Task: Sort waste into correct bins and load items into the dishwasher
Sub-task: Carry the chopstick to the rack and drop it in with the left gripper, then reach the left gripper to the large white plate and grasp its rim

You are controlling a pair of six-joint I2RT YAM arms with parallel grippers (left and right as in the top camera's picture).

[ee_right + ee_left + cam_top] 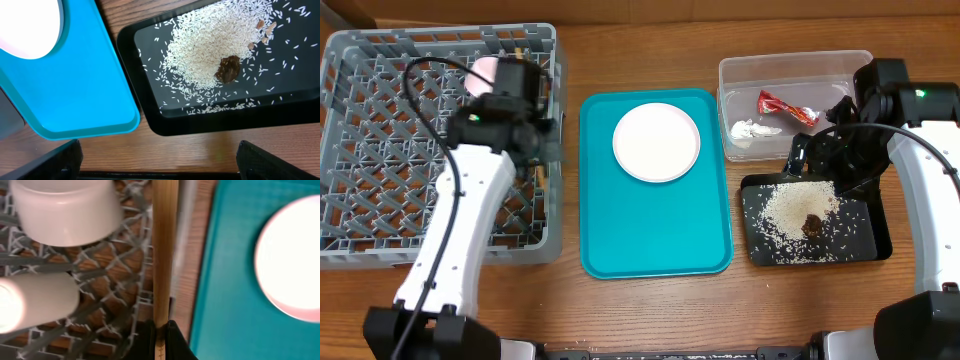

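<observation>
Left gripper (162,327) clamped on a wooden stick (165,255) at the dish rack (380,150) edge; right gripper (160,159) spread wide, nothing held.
The grip on the stick is shown only in the left wrist view. Rice (200,55) and brown lump (228,68) are seen on the black tray (150,95), just ahead of the right fingers. Wrapper (782,106) and tissue (752,129) are seen only overhead, in the clear tub (795,62).

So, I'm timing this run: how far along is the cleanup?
Waste looks sorted: wrapper and tissue in the clear tub, rice and brown lump on the black tray. A pale bowl and white cup sit in the rack. In hand: left gripper shut on a wooden stick at the rack's edge; right gripper open. Remaining: the white plate on the teal tray.
</observation>
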